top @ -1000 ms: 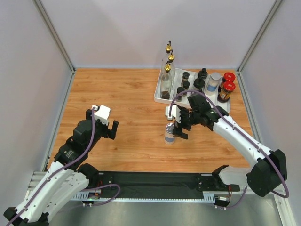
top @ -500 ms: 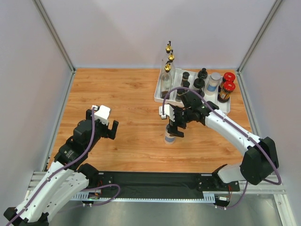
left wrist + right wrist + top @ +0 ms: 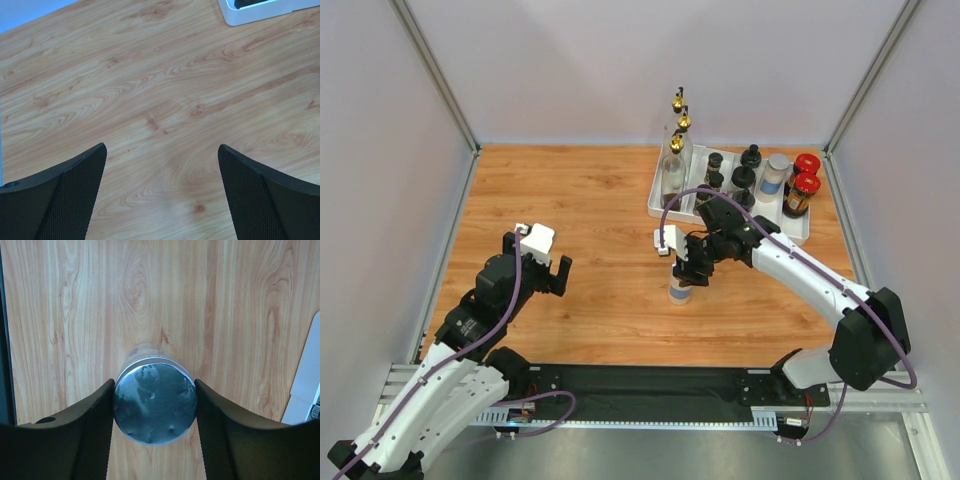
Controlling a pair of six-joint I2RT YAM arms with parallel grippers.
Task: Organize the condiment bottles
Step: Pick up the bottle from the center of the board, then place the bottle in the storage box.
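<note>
A silver-lidded clear jar (image 3: 680,291) stands upright on the wooden table, apart from the others. My right gripper (image 3: 686,268) comes down over it, shut on its lid (image 3: 154,402), with both fingers pressed against the lid's sides. The other condiment bottles stand in the white tray (image 3: 655,206) at the back right: tall gold-spouted bottles (image 3: 673,168), black-capped jars (image 3: 716,180), another silver-lidded jar (image 3: 775,173) and two red-lidded jars (image 3: 804,184). My left gripper (image 3: 550,270) hovers over bare wood at the left, open (image 3: 161,150) with nothing between its fingers.
The tray's corner (image 3: 250,17) shows at the top right of the left wrist view, and its edge (image 3: 302,385) at the right of the right wrist view. Grey walls with metal posts enclose the table. A black rail (image 3: 650,385) runs along the near edge.
My right gripper has shifted slightly left over the lone jar, lowered, and shut on its lid. The left arm has not moved.
</note>
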